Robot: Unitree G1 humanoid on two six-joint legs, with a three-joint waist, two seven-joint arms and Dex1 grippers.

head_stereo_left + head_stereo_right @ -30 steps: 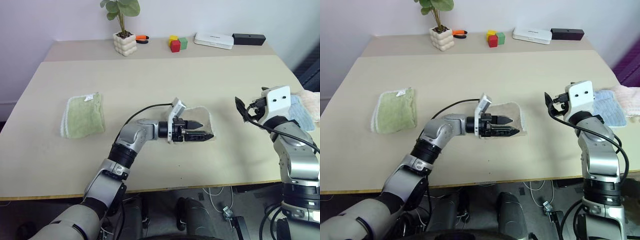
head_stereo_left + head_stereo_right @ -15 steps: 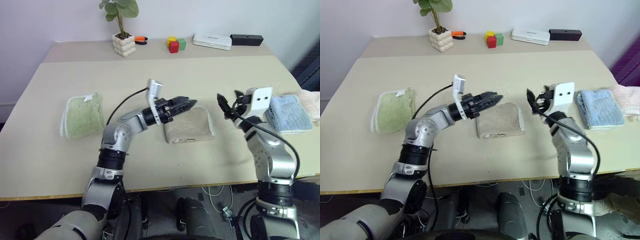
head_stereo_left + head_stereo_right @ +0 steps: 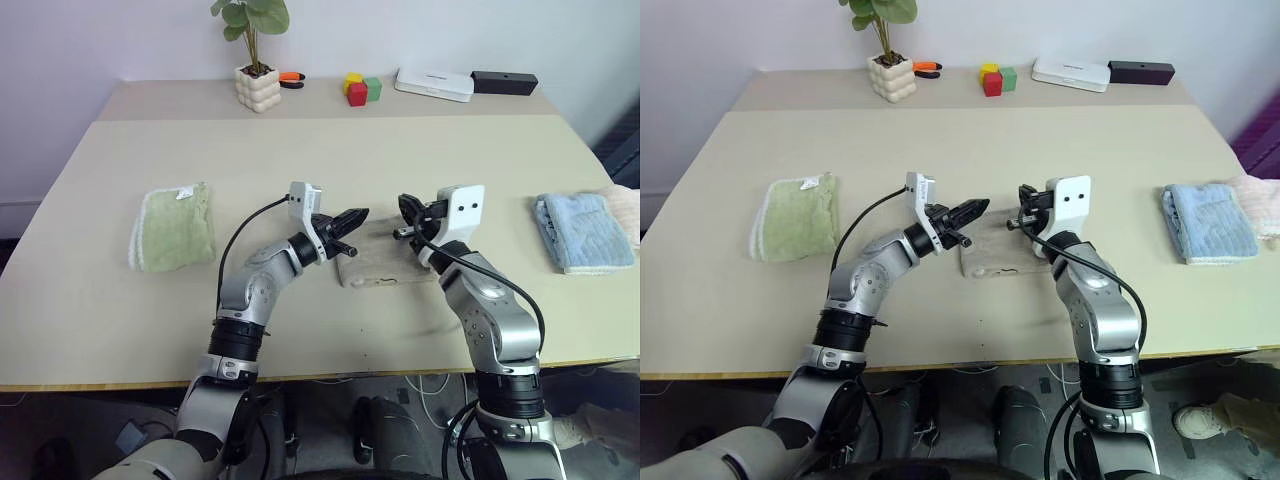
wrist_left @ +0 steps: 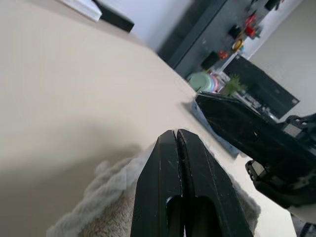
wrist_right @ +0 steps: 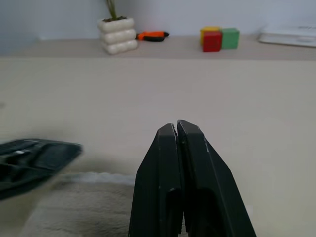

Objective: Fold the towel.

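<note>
Lying folded near the middle of the table (image 3: 120,320), toward its front edge: the towel (image 3: 378,262), a compact beige pad with its pile showing in both wrist views. Hovering over the towel's left edge, the left hand (image 3: 352,217), fingers pressed flat together with nothing between them, tips pointing toward the right hand. Poised over the towel's right part, the right hand (image 3: 408,210), likewise closed tight and empty, fingers aimed toward the far side of the table. Seen close in the left wrist view: the two black fingers (image 4: 163,197) meeting in a thin seam, terry cloth just beneath, the other hand's dark body across the frame. Seen in the right wrist view: the same closed pair (image 5: 163,197), towel edge below, bare table beyond. Whether either hand touches the cloth, cannot tell. Resting well apart on the left side of the table, a folded green towel (image 3: 173,228); well apart on the right, a folded light blue towel (image 3: 583,231) with something pinkish at the picture's edge beside it. Along the far edge of the table: a potted plant (image 3: 256,60) in a knobbly white pot, an orange-handled tool (image 3: 292,77) just beside it, coloured blocks (image 3: 359,88) in yellow, red and green, a flat white box (image 3: 434,84) and a black box (image 3: 503,81).
</note>
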